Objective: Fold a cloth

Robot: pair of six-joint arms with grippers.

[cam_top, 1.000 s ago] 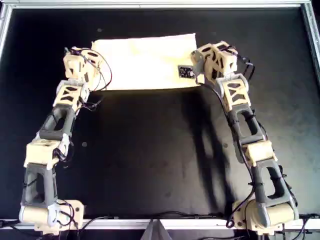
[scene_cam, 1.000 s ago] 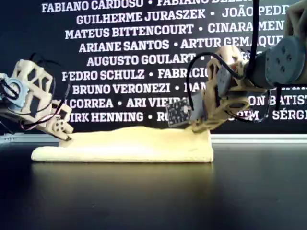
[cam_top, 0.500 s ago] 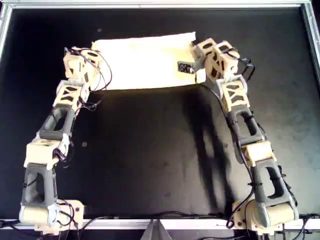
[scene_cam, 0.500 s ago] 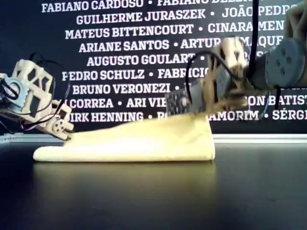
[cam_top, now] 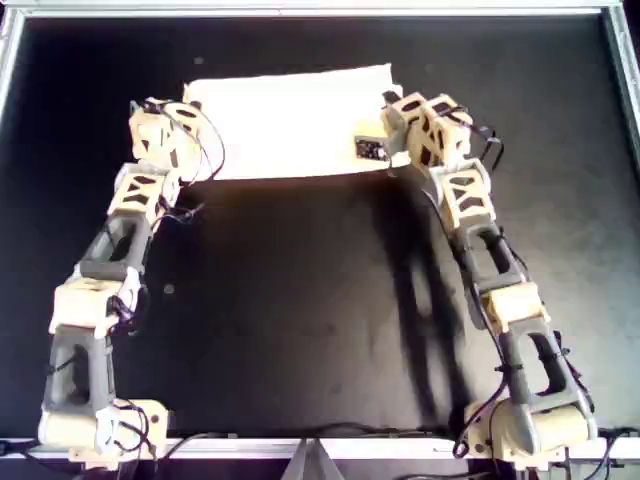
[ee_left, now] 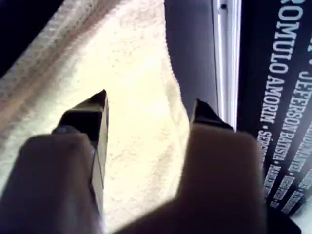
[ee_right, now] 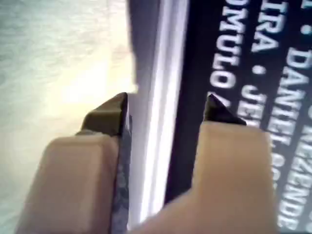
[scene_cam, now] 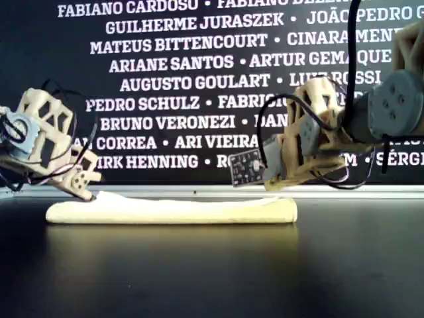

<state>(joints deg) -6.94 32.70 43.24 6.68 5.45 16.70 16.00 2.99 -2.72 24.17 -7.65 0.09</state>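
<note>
Fabric state: the cloth (cam_top: 290,125) lies flat as a folded pale yellow strip at the far side of the black worktop (cam_top: 320,300).
Change: half a second ago, the end of the cloth on the exterior view's right was held up in a slope; now it is down and level (scene_cam: 172,211).
Arm at that end: the arm on the overhead view's right (cam_top: 470,210) hangs just above the cloth's corner. The wrist views do not show whether it is first or second.
Task meaning: the fold looks laid down and let go; judged from this, one fold is done and any further fold needs a fresh grasp.
My first pincer (ee_left: 148,114): jaws spread, cloth below them, nothing pinched.
My second pincer (ee_right: 168,109): jaws spread, over the cloth's edge and the worktop's metal rail, nothing pinched.
Writing, banner (scene_cam: 172,46): white names on black, e.g. GUILHERME JURASZEK, MATEUS BITTENCOURT, ARIANE SANTOS, AUGUSTO GOULART, PEDRO SCHULZ, BRUNO VERONEZI.
Writing, first wrist view: ROMULO AMORIM, JEFERSON.
Electronics: small square circuit board (cam_top: 371,149) on that arm's wrist.
Brands: none seen.
</note>
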